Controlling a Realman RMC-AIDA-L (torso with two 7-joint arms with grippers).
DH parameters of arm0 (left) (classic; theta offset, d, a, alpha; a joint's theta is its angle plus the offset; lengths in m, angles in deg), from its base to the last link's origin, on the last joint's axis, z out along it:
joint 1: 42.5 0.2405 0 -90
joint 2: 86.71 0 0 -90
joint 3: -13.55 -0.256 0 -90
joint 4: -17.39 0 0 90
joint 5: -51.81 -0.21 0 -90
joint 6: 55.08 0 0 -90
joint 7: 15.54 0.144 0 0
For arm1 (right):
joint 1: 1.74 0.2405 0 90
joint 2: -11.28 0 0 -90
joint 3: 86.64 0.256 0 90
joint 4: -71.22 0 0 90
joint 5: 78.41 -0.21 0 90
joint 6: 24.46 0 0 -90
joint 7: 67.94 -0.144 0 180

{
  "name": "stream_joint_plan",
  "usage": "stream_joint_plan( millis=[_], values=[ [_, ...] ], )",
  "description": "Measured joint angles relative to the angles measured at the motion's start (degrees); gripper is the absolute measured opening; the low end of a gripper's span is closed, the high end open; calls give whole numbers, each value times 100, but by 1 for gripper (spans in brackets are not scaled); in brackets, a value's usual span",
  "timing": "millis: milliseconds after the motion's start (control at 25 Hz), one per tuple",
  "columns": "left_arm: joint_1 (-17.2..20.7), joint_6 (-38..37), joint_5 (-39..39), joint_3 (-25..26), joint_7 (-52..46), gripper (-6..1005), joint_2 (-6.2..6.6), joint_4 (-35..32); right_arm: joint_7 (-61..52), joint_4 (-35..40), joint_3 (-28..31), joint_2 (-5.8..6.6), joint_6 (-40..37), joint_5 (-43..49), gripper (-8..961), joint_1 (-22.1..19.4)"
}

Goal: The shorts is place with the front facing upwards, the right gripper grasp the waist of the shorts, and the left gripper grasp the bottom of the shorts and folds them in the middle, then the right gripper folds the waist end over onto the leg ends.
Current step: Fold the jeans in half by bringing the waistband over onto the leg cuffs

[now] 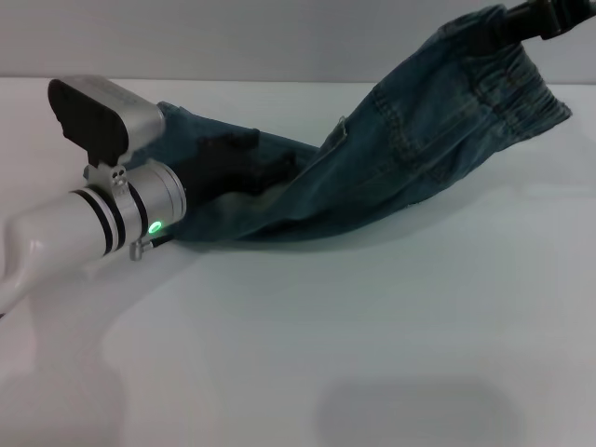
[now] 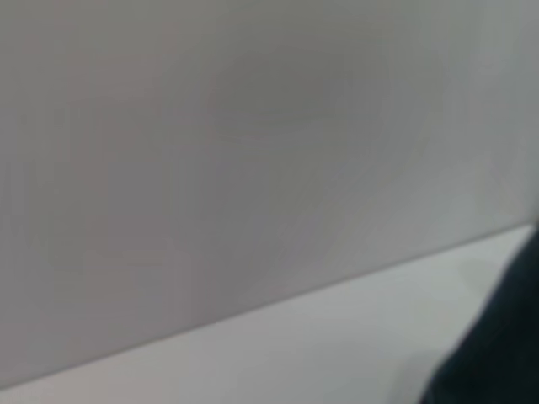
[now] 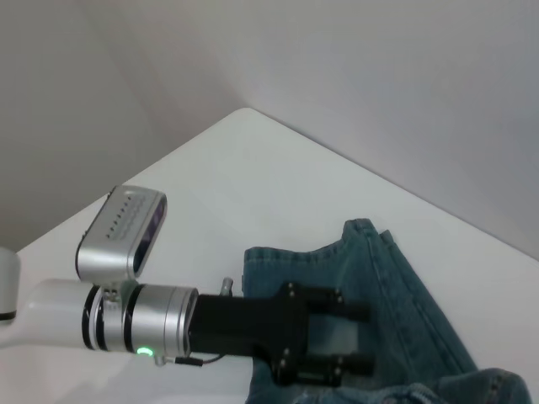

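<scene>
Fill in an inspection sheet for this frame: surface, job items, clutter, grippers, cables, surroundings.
Surface: white table, bare where visible.
Job items: denim shorts, waist end lifted off the table at the far right, leg end lying on the table at the left.
Clutter: nothing seen.
Grippers: left gripper low over the leg end, fingers apart, fabric between them; right gripper raised at the far right, at the waist, fingers closed on it.
Cables: thin wire at the left wrist.
Surroundings: plain grey wall behind the table.
</scene>
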Motion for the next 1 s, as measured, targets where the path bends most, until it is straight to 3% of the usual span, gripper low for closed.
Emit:
stream_joint_plan(
  millis=[360, 1000],
  values=[
    [47, -601, -15, -361, -59, 648, 0, 132, 8, -58, -1, 13, 112, -6, 9, 52],
    [-158, -1142, -246, -338, -81, 648, -10, 597, 101, -368, -72, -34, 139, -107, 8, 390]
  ],
)
